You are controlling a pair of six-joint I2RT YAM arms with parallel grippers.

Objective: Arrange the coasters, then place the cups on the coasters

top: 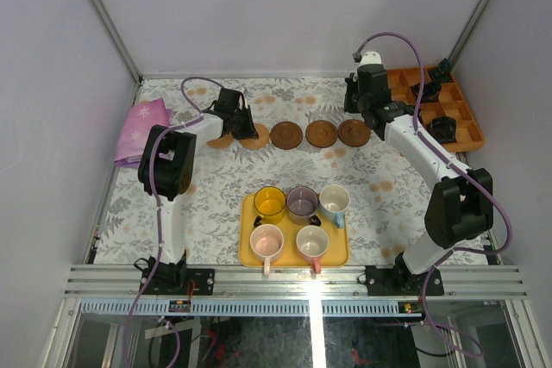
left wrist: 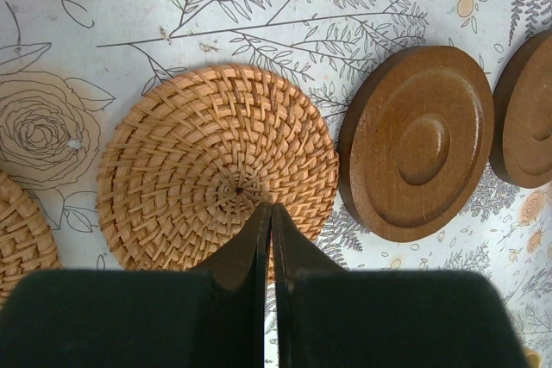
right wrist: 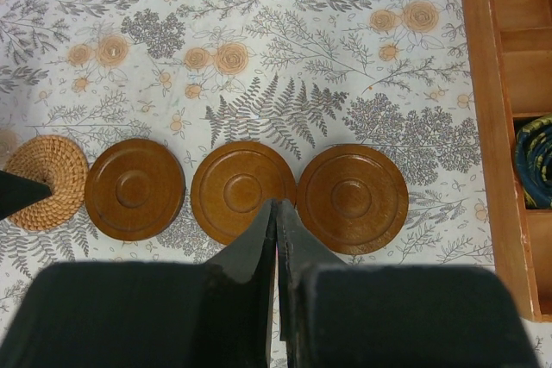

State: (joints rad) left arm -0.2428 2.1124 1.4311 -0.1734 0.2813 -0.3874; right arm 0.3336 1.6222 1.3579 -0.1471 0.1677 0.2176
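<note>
Left gripper (left wrist: 272,208), pinched closed and empty, hovers over a tan woven coaster (left wrist: 207,152) (spiral weave); dark-brown ringed coasters (left wrist: 420,140) lie at its 3 o'clock. Right gripper (right wrist: 276,204) is closed too.

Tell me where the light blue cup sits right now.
In the top view, the light blue cup is on the yellow tray, at the right end of its far row, beside the purple-grey cup.

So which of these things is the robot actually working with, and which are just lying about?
Part of the job: two woven coasters, three brown coasters, five cups.
Just lying about: yellow tray under the cups, pink cloth, orange divided tray.
</note>
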